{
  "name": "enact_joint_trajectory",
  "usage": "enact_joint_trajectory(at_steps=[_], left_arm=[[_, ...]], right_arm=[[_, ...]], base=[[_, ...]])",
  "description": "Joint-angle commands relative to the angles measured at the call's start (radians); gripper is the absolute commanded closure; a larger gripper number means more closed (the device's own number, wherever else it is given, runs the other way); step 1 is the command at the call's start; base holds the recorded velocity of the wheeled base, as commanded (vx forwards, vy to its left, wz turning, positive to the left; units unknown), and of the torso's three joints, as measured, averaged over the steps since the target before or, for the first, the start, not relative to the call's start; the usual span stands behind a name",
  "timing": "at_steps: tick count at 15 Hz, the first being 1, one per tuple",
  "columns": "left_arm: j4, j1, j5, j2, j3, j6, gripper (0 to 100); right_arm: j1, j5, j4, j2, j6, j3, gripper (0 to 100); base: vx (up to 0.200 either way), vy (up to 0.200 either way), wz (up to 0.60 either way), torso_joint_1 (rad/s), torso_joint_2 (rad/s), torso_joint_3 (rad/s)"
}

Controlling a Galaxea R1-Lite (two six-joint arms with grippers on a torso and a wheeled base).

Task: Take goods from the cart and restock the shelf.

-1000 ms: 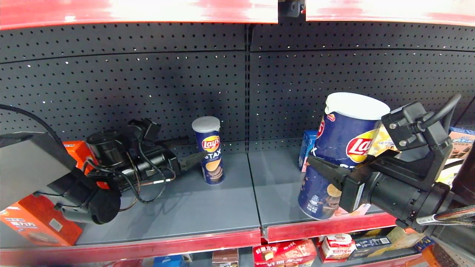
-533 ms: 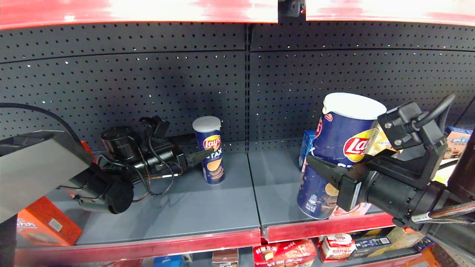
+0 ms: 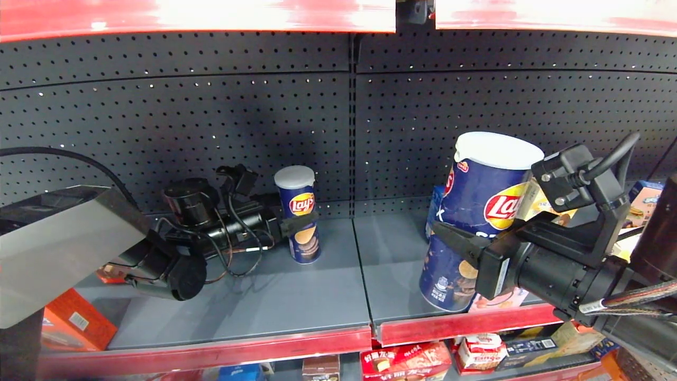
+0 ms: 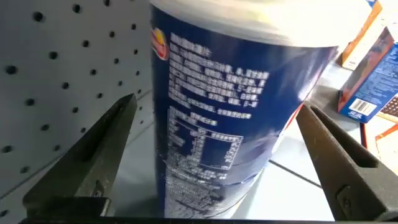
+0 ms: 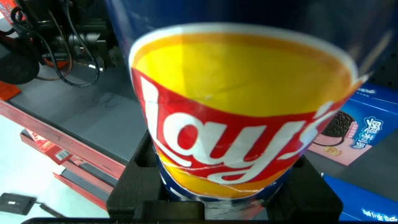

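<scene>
A blue chips can with a grey-white lid point(image 3: 297, 201) stands upright on the grey shelf point(image 3: 296, 296), near the pegboard back wall. My left gripper point(image 3: 300, 216) is held level above the shelf and is open, one finger on each side of that can. In the left wrist view the can point(image 4: 242, 68) sits between the fingers point(image 4: 93, 168) with a gap on both sides. My right gripper point(image 3: 473, 235) is shut on a second blue chips can point(image 3: 489, 185), held slightly tilted above the front of the shelf's right section. The right wrist view shows this can's logo point(image 5: 242, 118) up close.
Orange boxes point(image 3: 74, 323) lie at the shelf's left end. A blue box point(image 3: 435, 203) stands behind the held can, and cookie boxes point(image 3: 648, 198) sit at the far right. The red shelf lip point(image 3: 211, 352) runs along the front, with packed goods point(image 3: 407, 360) below. Bare shelf lies between the two cans.
My left gripper moved right above the shelf until its fingers straddle the standing can. My right arm carried its can slightly to the left.
</scene>
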Motion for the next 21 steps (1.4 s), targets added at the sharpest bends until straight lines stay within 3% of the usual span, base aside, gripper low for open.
enact_joint_trajectory(at_steps=[1, 9, 10, 15, 21], left_arm=[[0.005, -0.004, 0.0, -0.003, -0.002, 0.0, 0], [0.016, -0.004, 0.003, 0.019, -0.016, 0.001, 0], [0.016, -0.004, 0.003, 0.022, -0.017, 0.001, 100], [0.016, -0.019, 0.013, 0.017, -0.017, 0.001, 100], [0.007, -0.053, 0.017, -0.081, 0.061, 0.001, 100]], right_arm=[[0.0, 0.0, 0.0, 0.0, -0.001, 0.0, 100], [-0.001, 0.002, 0.0, -0.004, 0.001, 0.003, 100], [-0.007, 0.002, 0.0, -0.003, 0.001, 0.006, 100], [-0.01, 0.003, 0.0, 0.0, 0.002, 0.008, 100], [-0.015, 0.003, 0.0, -0.006, 0.004, 0.015, 100]], base=[[0.0, 0.0, 0.0, 0.0, 0.0, 0.0], [0.0, 0.0, 0.0, 0.0, 0.0, 0.0], [0.0, 0.0, 0.0, 0.0, 0.0, 0.0], [0.0, 0.0, 0.0, 0.0, 0.0, 0.0], [0.0, 0.0, 0.0, 0.0, 0.0, 0.0]])
